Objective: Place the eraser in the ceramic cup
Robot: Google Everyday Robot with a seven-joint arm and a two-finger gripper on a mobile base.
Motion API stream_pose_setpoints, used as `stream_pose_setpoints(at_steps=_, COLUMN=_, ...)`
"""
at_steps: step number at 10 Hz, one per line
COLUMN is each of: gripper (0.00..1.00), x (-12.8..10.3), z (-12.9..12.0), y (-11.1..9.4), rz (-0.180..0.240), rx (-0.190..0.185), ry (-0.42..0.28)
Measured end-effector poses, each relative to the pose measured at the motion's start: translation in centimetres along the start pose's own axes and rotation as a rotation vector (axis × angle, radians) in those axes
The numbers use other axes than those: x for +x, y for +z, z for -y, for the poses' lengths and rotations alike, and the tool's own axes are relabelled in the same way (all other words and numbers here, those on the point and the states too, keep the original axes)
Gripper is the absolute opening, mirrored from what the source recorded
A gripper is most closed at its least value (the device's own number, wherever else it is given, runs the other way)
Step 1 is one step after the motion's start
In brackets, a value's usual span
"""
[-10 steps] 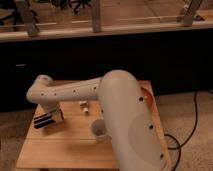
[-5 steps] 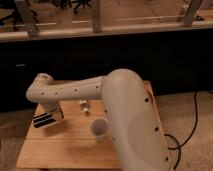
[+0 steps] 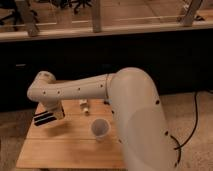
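At the left of the frame, over the left edge of the wooden table (image 3: 65, 150), your gripper (image 3: 51, 115) is clamped on the eraser (image 3: 42, 119). It appears to hold the black block near its right end, so most of the length projects left, roughly level with a slight tilt.

Handling, as judged: the eraser looks light and stiff, so it should hold under a firm pinch. A grip this far from the middle may let it pivot. It looks longer than the ceramic cup (image 3: 100, 128) is wide, so you will need to enter it end-first. Expect it to lean on the rim rather than lie inside.

The cup stands upright near the table's centre, lower right of the gripper and well apart from it. It is small, breakable and probably easy to tip, so avoid striking the rim.

Clearances: the wood between gripper and cup is bare. A small pale object (image 3: 85, 106) lies just above the cup, close under the arm (image 3: 80, 90). The arm's bulk hides the table's right side.
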Motion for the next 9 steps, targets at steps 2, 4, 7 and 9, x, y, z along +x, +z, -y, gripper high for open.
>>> stream_pose_setpoints(at_steps=2, gripper=0.0, x=0.6, z=-0.3, y=-1.0, rz=-0.003, rx=0.019, ry=0.008)
stream_pose_setpoints(at_steps=4, gripper=0.0, x=1.0, z=-0.5, y=-1.9, rz=-0.004, rx=0.038, ry=0.015)
stream_pose_setpoints(at_steps=7, gripper=0.0, x=1.2, z=-0.7, y=-2.9, rz=-0.007, rx=0.055, ry=0.021)
stream_pose_setpoints(at_steps=9, gripper=0.0, x=1.6, z=-1.1, y=-3.6, rz=-0.022, rx=0.059, ry=0.028)
